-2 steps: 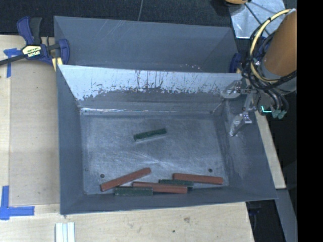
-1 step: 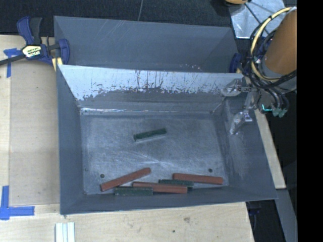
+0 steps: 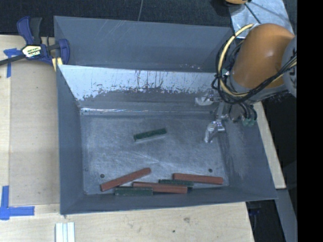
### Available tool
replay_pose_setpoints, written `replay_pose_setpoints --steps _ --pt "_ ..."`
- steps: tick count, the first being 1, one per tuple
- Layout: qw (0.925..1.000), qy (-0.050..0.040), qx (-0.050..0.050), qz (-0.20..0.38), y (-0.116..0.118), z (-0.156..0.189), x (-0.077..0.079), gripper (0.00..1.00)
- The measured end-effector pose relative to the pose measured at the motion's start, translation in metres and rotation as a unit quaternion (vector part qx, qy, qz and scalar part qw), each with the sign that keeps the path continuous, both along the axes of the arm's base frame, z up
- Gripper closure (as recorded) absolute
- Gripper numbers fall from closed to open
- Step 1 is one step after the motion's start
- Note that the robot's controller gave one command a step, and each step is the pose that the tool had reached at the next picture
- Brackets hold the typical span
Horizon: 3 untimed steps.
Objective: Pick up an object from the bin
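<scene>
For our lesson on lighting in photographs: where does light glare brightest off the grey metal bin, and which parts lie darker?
Camera view: glare is strongest on the grey metal bin's sloped back wall; its left and front walls lie darker; the metal gripper glints, right of the thin dark-green bar.

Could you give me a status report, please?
Gripper at right side of bin. Lone green stick mid-bin, apart to its left. Brown and green sticks heaped by near wall.
</scene>
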State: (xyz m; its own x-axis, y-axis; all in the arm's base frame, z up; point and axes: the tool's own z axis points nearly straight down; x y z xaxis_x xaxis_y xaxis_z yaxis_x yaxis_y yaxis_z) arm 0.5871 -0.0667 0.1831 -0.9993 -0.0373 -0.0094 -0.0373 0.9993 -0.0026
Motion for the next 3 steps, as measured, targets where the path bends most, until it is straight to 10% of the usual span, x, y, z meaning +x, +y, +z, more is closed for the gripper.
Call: replay_pose_setpoints --steps 1,2,3 --pt "1.0000 0.0065 0.003 0.003 0.028 -0.029 -0.014 0.00" --pt "0.9987 0.0019 0.000 0.052 0.040 -0.043 0.005 0.00" --pt "0.9923 -0.0048 0.000 0.124 0.060 -0.104 0.005 1.00"
